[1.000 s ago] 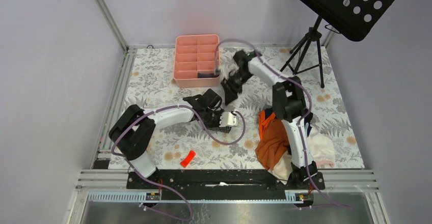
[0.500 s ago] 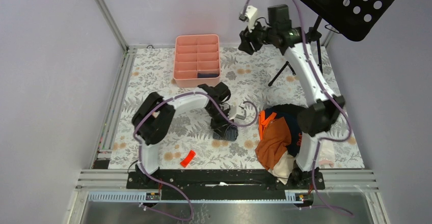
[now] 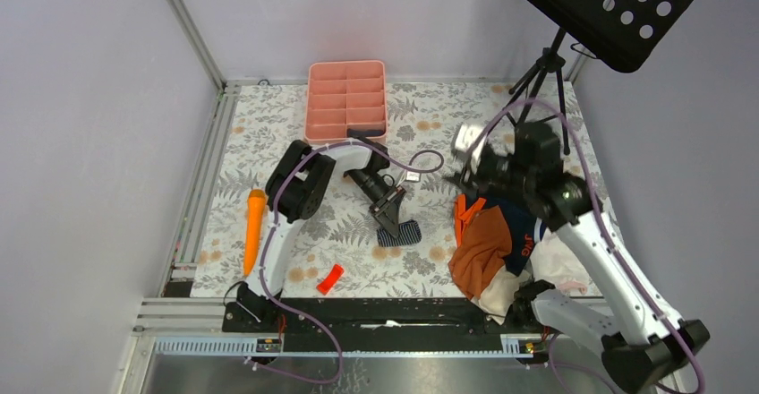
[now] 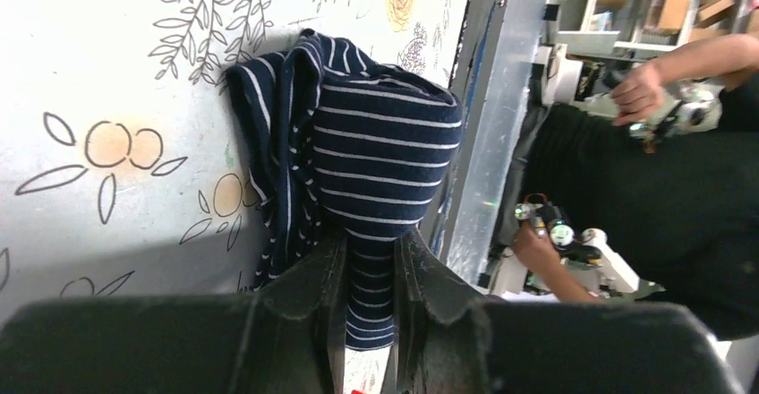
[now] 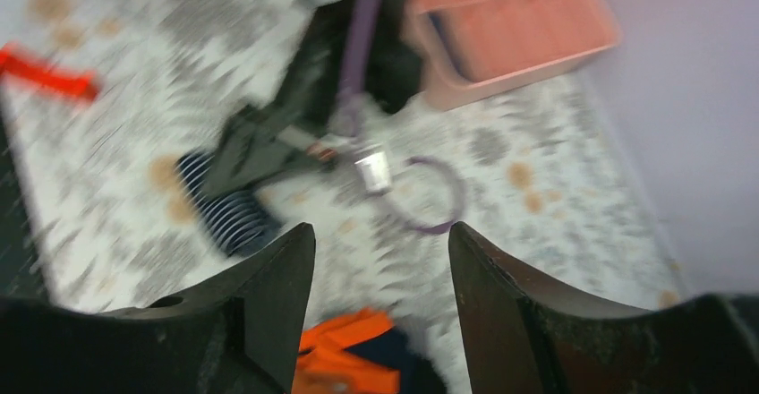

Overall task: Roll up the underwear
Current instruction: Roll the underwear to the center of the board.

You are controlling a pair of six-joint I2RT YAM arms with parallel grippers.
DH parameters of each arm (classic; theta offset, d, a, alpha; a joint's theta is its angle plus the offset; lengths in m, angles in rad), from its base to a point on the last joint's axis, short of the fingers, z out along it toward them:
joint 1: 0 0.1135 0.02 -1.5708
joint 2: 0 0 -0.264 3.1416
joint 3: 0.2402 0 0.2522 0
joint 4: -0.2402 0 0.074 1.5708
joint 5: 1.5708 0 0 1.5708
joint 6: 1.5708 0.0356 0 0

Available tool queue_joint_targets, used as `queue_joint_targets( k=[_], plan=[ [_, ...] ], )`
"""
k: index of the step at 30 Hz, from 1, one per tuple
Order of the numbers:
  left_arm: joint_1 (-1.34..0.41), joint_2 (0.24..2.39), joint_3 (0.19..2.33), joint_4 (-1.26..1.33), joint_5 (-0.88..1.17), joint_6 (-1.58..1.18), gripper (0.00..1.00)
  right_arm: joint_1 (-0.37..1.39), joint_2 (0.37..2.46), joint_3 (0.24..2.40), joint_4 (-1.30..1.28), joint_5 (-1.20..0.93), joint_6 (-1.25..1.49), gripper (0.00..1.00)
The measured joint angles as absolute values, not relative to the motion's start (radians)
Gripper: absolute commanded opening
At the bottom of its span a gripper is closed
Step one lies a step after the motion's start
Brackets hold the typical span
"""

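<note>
We find the left gripper (image 4: 370, 249) pinching the striped underwear (image 4: 385, 143), which lies bunched on the table (image 3: 242, 143) near its middle, just left of the clothes pile (image 3: 479, 251). The right gripper (image 5: 380, 242) hangs spread and empty over that pile's far edge.

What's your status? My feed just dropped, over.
Left gripper shut on striped underwear, on the table. Right gripper open, empty. Clothes pile beside the underwear, not touching.

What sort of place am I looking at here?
Likely a robotics lab test cell: left arm and right arm bolted to a framed table, a pink organizer tray, and a laundry pile.
</note>
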State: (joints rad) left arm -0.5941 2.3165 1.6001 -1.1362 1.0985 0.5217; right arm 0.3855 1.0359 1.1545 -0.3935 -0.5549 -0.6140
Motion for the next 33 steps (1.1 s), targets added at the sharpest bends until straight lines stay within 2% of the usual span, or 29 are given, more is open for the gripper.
queue_joint_targets(
  k=[6, 8, 14, 23, 33],
  plan=[
    [-0.59, 2.371, 1.65, -1.195, 1.126, 0.492, 0.09, 0.582, 0.883, 0.862, -0.556, -0.559, -0.757, 0.6],
    [-0.589, 2.379, 1.657, -1.205, 1.131, 0.488, 0.11, 0.626, 0.896, 0.787, -0.566, -0.552, -0.779, 0.6],
    [-0.587, 2.387, 1.66, -1.212, 1.137, 0.484, 0.2, 0.671, 1.0, 0.627, -0.442, -0.494, -0.81, 0.7],
    [-0.587, 2.413, 1.688, -1.237, 1.136, 0.447, 0.28, 0.774, 1.158, 0.572, -0.134, -0.438, -0.905, 0.73],
    [-0.587, 2.419, 1.698, -1.239, 1.122, 0.435, 0.32, 0.791, 1.348, 0.573, 0.004, -0.429, -0.978, 0.71]
  ],
)
